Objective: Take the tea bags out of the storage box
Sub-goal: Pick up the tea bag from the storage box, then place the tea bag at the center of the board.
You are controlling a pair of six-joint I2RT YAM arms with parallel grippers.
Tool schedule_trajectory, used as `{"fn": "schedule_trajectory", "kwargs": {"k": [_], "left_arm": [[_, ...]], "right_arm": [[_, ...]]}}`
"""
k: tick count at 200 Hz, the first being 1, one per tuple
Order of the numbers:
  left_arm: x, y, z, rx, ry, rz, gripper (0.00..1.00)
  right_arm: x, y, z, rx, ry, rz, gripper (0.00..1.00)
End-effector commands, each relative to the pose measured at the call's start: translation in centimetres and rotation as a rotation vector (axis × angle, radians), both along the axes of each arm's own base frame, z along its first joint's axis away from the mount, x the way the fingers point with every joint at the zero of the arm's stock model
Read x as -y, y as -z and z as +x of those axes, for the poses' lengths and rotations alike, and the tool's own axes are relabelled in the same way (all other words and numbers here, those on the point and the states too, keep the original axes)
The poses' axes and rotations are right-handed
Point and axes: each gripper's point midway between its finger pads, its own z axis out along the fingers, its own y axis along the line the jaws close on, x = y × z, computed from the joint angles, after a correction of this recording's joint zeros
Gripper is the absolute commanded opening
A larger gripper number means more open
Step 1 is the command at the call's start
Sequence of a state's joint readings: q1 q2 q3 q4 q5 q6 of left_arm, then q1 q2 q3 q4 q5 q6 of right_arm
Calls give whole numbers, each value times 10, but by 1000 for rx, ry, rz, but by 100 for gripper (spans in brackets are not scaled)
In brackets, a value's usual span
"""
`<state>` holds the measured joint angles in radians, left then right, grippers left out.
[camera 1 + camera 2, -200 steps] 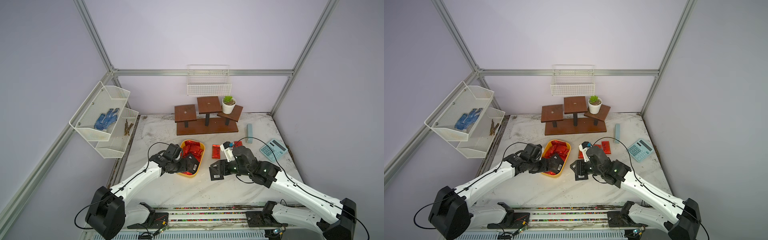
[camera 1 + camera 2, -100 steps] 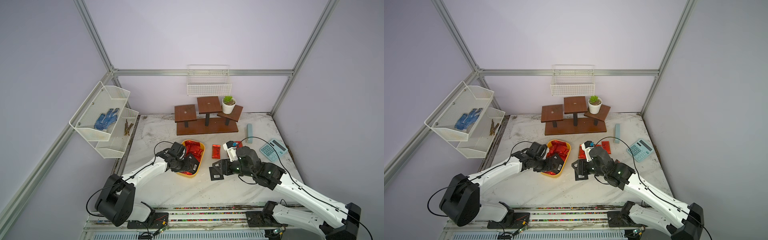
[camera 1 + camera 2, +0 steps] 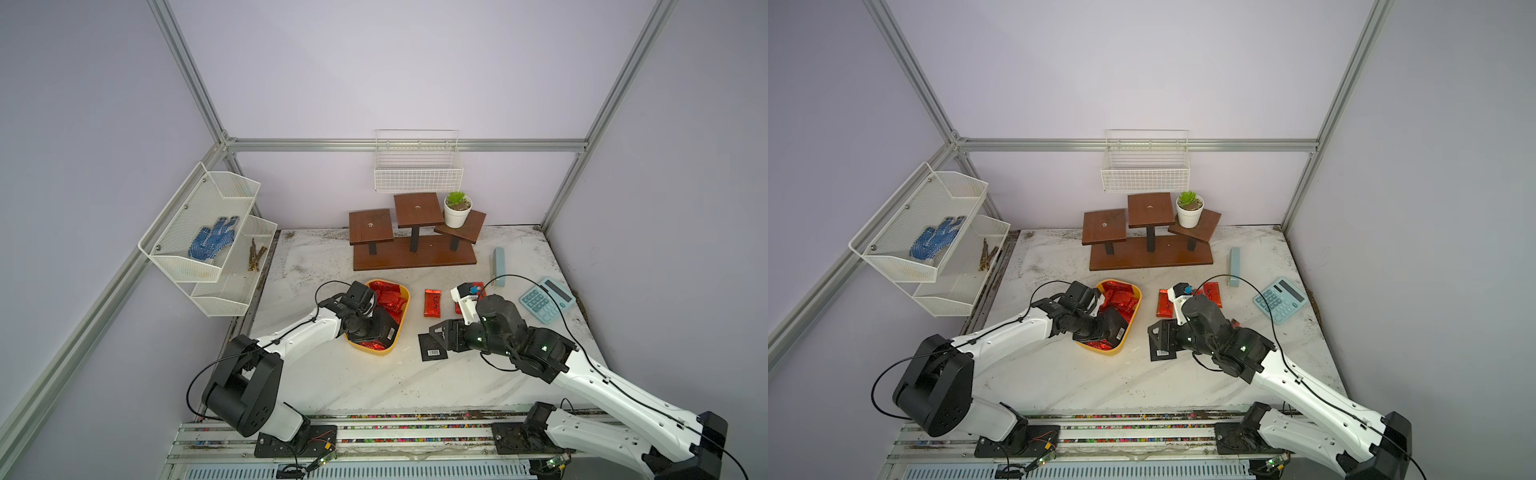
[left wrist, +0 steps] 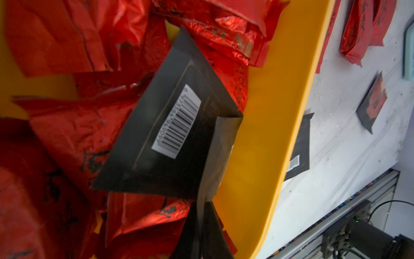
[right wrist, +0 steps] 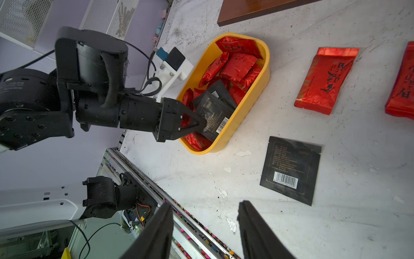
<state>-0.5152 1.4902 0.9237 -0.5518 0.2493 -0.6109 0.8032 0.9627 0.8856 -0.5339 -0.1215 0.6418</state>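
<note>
Right wrist view, mid-frame: left claw (image 5: 202, 125), spread a moment ago, now pinches a black tea bag (image 5: 216, 114) inside the storage box (image 5: 253, 98), ready for lifting out.

Brown wooden stepped stand (image 3: 413, 253) stood far centre on stained white table (image 3: 374, 382). Green plant in white pot (image 3: 457, 211) sat on stand's right step. White wire basket (image 3: 417, 178) hung on far wall above. Two white mesh bins (image 3: 187, 266) on left wall: blue dotted glove (image 3: 212, 240) in upper, brown sticks (image 3: 255, 257) in lower. Teal calculator (image 3: 547, 300) lay at right, pale blue block (image 3: 498, 266) near it, farther back.
</note>
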Motion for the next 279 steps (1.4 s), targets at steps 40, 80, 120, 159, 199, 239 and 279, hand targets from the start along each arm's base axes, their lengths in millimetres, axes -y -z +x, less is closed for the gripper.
{"fn": "schedule_trajectory", "kwargs": {"k": [40,80,120,159,199,239,279], "left_arm": [[5,-82,-4,119,13,-110,0],[23,-120,-12,150,63,-213,0],[77,-137,-21,150,208,-254,0],[144,-128,-23,114,328,-286,0],[204,-102,-24,46,426,-323,0],[252,-61,-23,-58,496,-353,0],[277,-26,-17,-128,517,-361,0]], "right_arm": [[21,-8,-1,66,41,-45,53],[49,-34,4,136,115,-61,55],[76,-66,4,192,181,-65,57],[94,-84,-4,203,231,-64,57],[112,-102,-20,228,261,-27,59],[121,-103,-30,226,270,-25,59],[125,-99,-33,221,277,-28,59]]}}
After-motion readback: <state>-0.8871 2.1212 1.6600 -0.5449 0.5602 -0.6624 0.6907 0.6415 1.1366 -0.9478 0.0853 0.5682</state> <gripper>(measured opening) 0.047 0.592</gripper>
